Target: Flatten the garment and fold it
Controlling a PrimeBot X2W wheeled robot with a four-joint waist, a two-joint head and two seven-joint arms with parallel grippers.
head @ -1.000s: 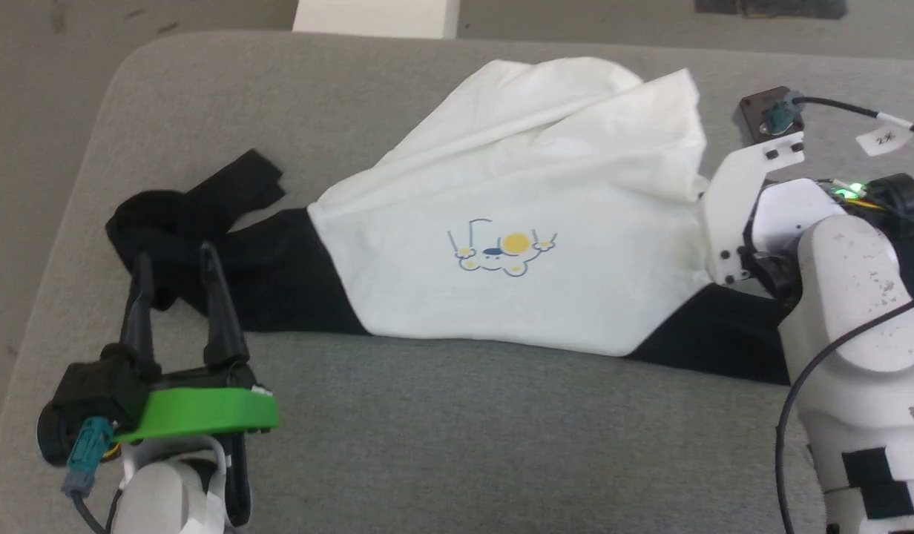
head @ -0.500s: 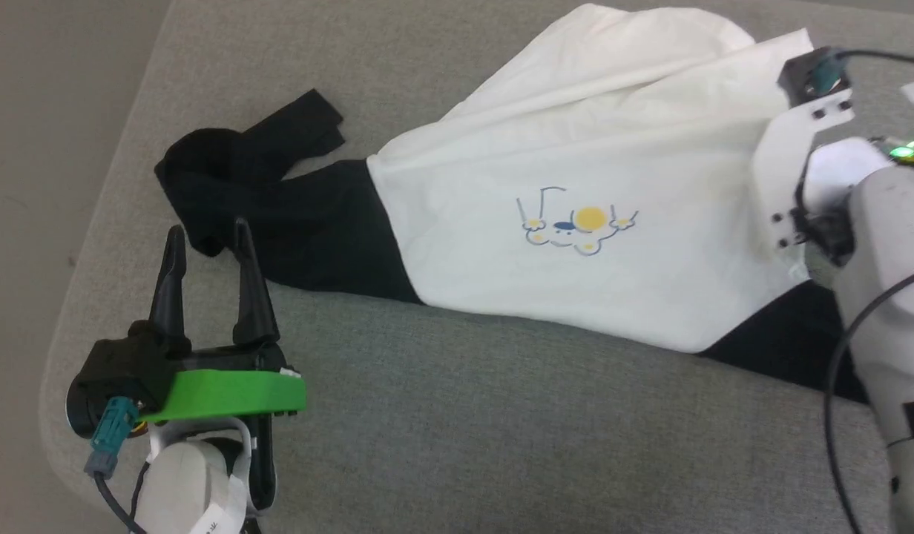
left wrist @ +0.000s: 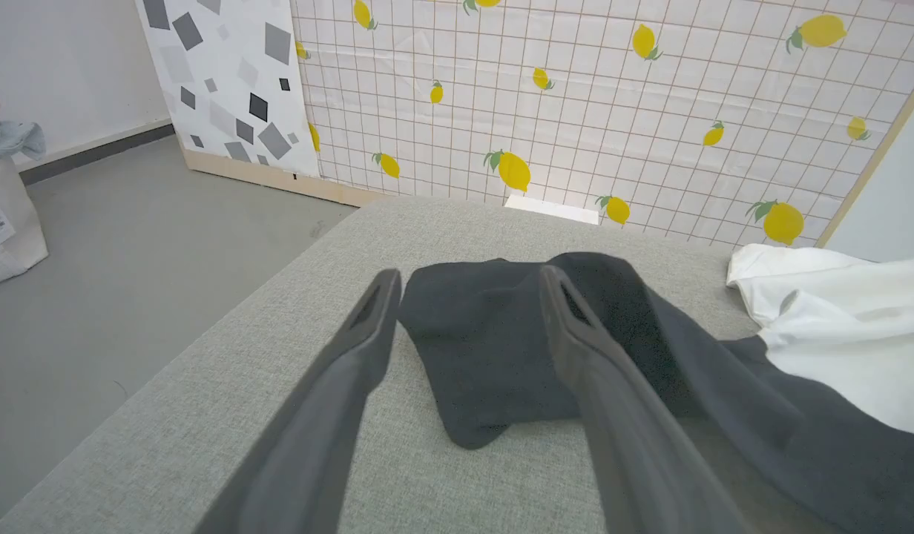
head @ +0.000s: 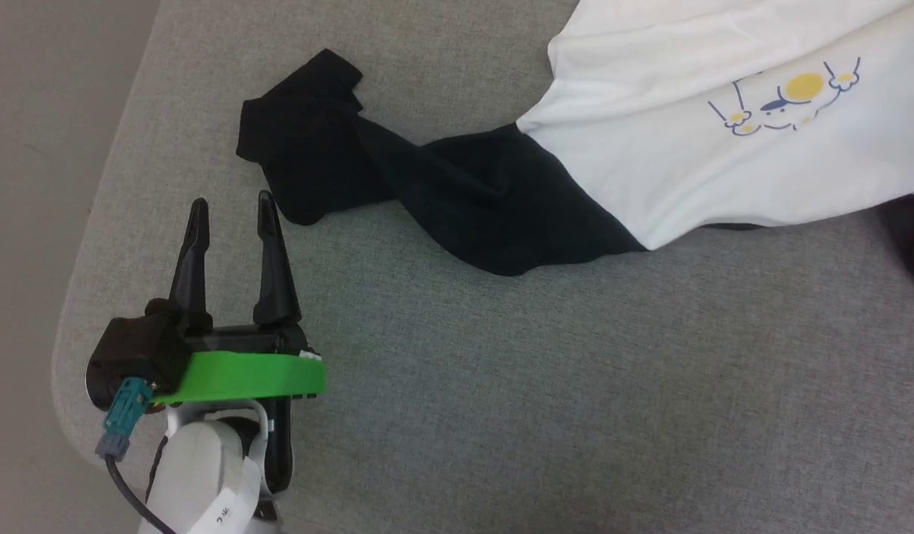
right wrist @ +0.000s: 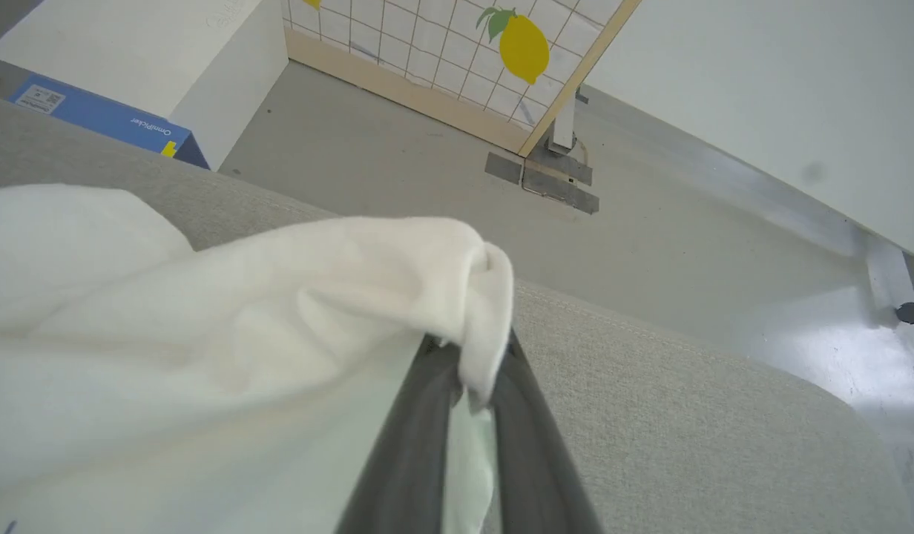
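1. Head view: garment (head: 724, 170) lies bunched on grey tabletop (head: 501, 408), white body upper right, black sleeve (head: 308, 156) twisted twd left edge.
2. Right pincer (right wrist: 472, 356): clamped on a white edge fold, cloth draped over tips.
3. Left pincer (head: 231, 202): wide apart, empty, just short of sleeve end.
4. Step, likely: flattening. Advise left nip sleeve cuff only, then pull both ends apart low & slow; avoid dragging off tabletop.
5. Writing: blue strip (right wrist: 93, 117) on white box (right wrist: 130, 52) reads approx "OmniPicker"; sticker beside it illegible.
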